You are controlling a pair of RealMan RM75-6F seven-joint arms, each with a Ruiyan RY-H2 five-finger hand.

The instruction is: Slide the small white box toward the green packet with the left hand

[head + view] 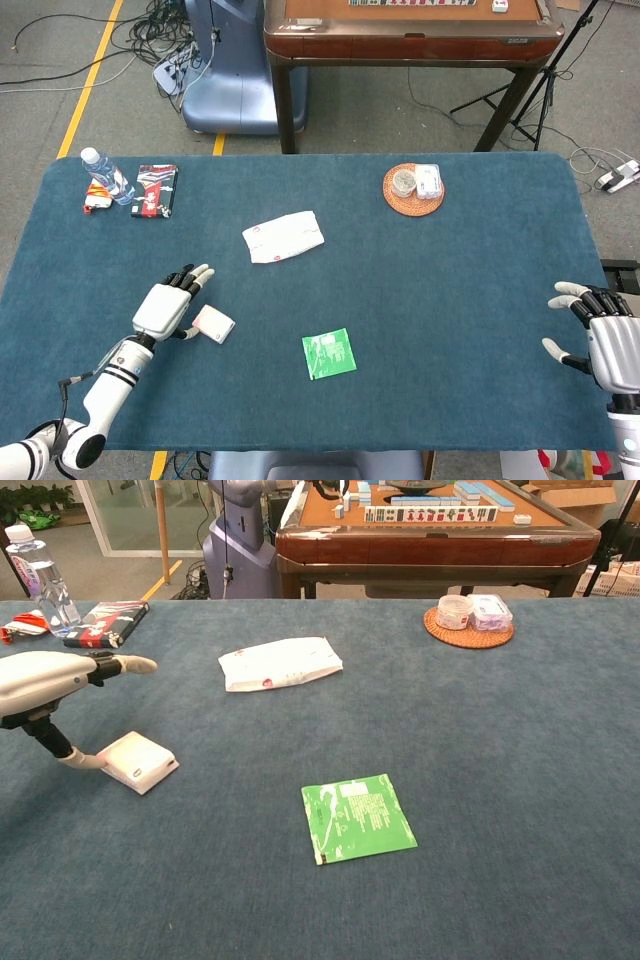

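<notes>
The small white box (pixel 214 323) (pixel 140 761) lies flat on the blue table, left of the green packet (pixel 329 353) (pixel 357 817). My left hand (pixel 168 304) (pixel 55 678) sits just left of the box, fingers spread and stretched forward. Its thumb touches the box's left edge, and the hand holds nothing. A gap of bare cloth separates the box from the packet. My right hand (pixel 604 340) hovers at the table's right edge, fingers apart and empty; the chest view does not show it.
A white pouch (pixel 283 237) (pixel 280 663) lies beyond the box. A water bottle (pixel 104 174) and a red-black packet (pixel 155 190) sit at the far left corner. A woven coaster (pixel 413 189) with small containers is far right. A wooden table (pixel 410 35) stands behind.
</notes>
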